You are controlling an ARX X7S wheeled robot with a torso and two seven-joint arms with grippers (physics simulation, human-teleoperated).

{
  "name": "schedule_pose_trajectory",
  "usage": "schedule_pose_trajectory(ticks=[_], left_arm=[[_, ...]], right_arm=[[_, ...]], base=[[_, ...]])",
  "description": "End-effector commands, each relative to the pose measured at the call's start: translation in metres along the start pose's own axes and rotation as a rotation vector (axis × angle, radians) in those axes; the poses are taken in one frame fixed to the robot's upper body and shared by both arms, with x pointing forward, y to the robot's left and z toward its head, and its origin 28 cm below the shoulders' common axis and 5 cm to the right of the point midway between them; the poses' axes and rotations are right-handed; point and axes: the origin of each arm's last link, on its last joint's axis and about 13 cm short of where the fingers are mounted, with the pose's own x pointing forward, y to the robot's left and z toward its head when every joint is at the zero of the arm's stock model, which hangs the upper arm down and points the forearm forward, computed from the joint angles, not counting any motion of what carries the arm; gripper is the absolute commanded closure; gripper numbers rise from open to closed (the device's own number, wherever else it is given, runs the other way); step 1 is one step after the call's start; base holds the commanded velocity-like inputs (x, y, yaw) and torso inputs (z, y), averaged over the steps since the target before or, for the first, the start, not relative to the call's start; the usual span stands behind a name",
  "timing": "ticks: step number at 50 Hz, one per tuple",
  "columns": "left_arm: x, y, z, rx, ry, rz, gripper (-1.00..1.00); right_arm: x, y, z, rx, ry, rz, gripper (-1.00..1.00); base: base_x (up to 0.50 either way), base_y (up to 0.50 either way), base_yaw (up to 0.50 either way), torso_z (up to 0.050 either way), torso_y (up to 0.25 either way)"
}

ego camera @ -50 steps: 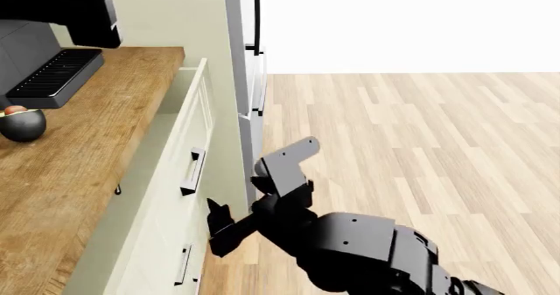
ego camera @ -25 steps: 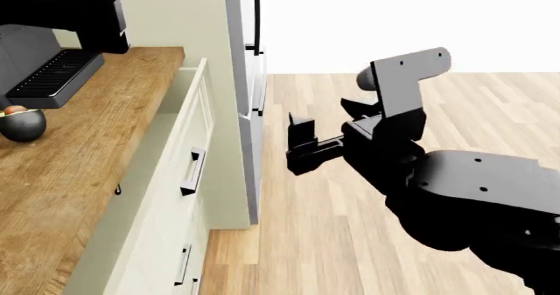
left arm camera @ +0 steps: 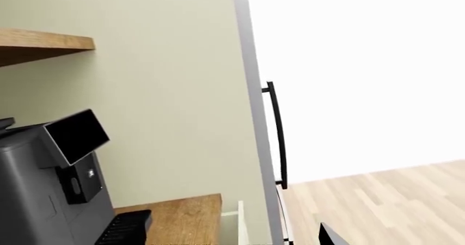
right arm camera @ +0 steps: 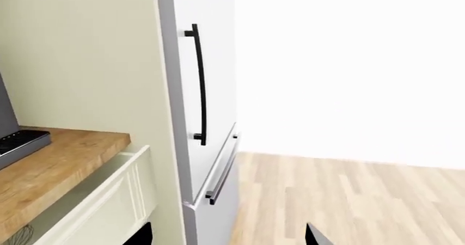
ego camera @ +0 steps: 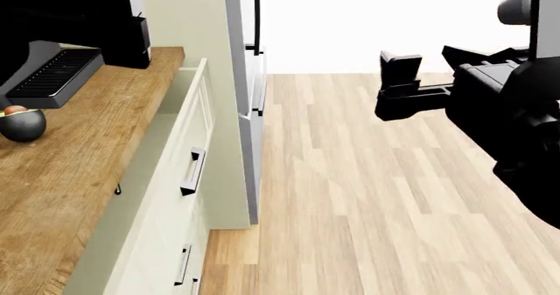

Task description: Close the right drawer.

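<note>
Since half a second ago the matte black right gripper [ego camera: 420,72] has risen and swung farther from the cream-white, recessed-panel right drawer [ego camera: 180,177], jaws parted and empty. The drawer juts open from under the wooden countertop [ego camera: 79,144], its short black bar handle [ego camera: 193,172] untouched. The left gripper's jaw state cannot be told.

No text, label, brand or number can be read anywhere; a small mark on the coffee machine [left arm camera: 43,185] is too blurred to read.

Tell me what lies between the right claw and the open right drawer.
Head view: the refrigerator and bare wood floor separate the right claw from the right drawer.
</note>
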Motion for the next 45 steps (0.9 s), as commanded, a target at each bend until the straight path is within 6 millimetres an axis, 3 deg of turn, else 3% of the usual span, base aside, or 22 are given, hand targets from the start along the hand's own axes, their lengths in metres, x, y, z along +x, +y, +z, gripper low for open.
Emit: schedule_pose_trajectory(ticks=[1, 9, 19, 45], left_arm=[[0.002, -0.006, -0.004, 0.009, 0.014, -0.016, -1.00], [0.011, -0.029, -0.002, 0.045, 0.019, -0.079, -1.00], [0.029, -0.057, -0.016, 0.060, 0.080, -0.141, -1.00], [0.053, -0.103, -0.048, 0.071, 0.184, -0.246, -1.00]], right_arm=[[-0.009, -0.015, 0.013, 0.006, -0.031, -0.055, -1.00], [-0.016, -0.022, 0.022, 0.013, -0.058, -0.090, -1.00], [-0.020, -0.030, 0.030, 0.032, -0.089, -0.118, -1.00], [-0.022, -0.033, 0.035, 0.051, -0.103, -0.135, -1.00]], base=[[0.00, 0.00, 0.00, 0.000, 0.000], [0.00, 0.00, 0.00, 0.000, 0.000], [0.00, 0.00, 0.00, 0.000, 0.000], [0.00, 0.00, 0.00, 0.000, 0.000]])
